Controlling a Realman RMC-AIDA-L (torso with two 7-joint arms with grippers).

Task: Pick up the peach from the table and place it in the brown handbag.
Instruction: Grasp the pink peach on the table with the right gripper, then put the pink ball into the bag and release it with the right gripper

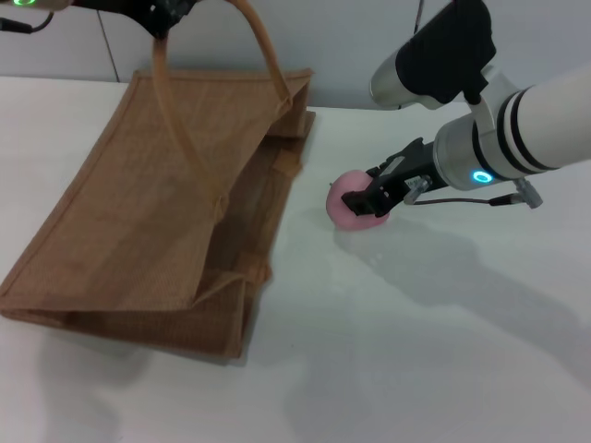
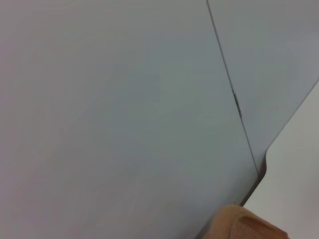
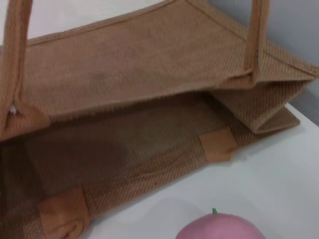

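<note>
The brown handbag (image 1: 138, 203) lies on the white table (image 1: 443, 351) with its mouth facing right, held open. My left gripper (image 1: 159, 14), at the top edge, is shut on one arched handle (image 1: 171, 111) and holds it up. The pale-pink peach (image 1: 355, 210) rests on the table just right of the bag's mouth. My right gripper (image 1: 369, 198) is down on the peach with its dark fingers closing around it. The right wrist view shows the top of the peach (image 3: 219, 228) with its small stem, and the open bag (image 3: 149, 74) beyond it. The left wrist view shows a bit of tan bag fabric (image 2: 244, 225).
A grey wall (image 2: 124, 99) stands behind the table's far edge. The right arm's white and black forearm (image 1: 517, 120) reaches in from the right. Bare tabletop (image 3: 279, 164) lies between the peach and the bag's mouth.
</note>
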